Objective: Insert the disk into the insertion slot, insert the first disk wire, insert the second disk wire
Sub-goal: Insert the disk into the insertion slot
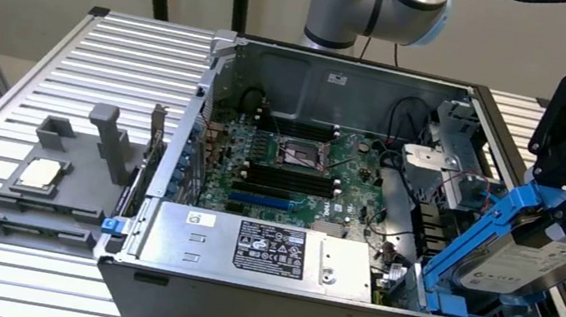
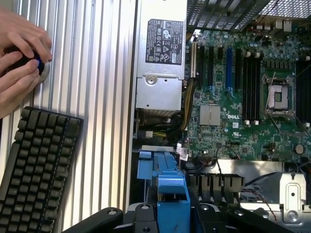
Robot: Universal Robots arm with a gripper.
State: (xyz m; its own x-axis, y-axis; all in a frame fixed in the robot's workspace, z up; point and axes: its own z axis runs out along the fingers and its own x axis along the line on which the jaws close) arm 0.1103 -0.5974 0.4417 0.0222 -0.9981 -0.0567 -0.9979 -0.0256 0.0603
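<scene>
Over at the case's front corner, on the exterior view's right, we've got the disk [image 1: 514,265] hanging tilted rather than flat. Its long axis runs from high up at the gripper [image 1: 562,227] down toward the exterior view's left, and the low end points into the slot [image 1: 479,308] directly below it. The jaws are pinched on the disk's upper end, so the slot lies straight down the disk's length from them. We can't tell whether the low edge is touching the slot's blue rails or just hovering at the mouth. Either way it's clearly not lying flat in there, so we'd call the first step underway and not done, and we don't see any wire plugged into the disk. Moving outward, the PSU [image 1: 247,246] sits just beside the slot along the same front edge, with the motherboard [image 1: 293,168] behind it. The grey stand [image 1: 54,183] is well apart, out on the slatted table [image 1: 24,86] on the exterior view's left. From the wrist view, a person's hands [image 2: 19,53] rest on the table near a keyboard [image 2: 39,170], nowhere close to the disk.
</scene>
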